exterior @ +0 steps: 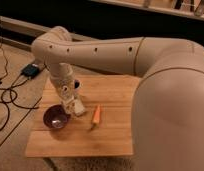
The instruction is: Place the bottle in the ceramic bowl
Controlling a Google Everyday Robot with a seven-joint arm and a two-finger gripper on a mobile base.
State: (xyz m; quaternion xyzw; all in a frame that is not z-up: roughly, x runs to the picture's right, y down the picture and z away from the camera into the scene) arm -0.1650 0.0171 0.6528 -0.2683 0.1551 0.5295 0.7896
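Gripper well above the left part of the table, pointing down, just right of the ceramic bowl. How far it is open cannot be told. At its tip a pale, slim, tilted shape reads as the bottle, just beside the bowl's right rim and not inside it. Whether the gripper has hold of it cannot be told either. Wrist short and blocky, cream plastic, dropping steeply from a bent elbow. Arm thick, smooth and rounded, cream, with a row of small dark holes, sweeping in from the right. Bowl round, shallow, dark purple, glossy. Beside the wrist a white cup, partly hidden. Right of the gripper an orange carrot, tapered, lying flat. Table light wood, slatted, matte. Dark cables on the floor at left.
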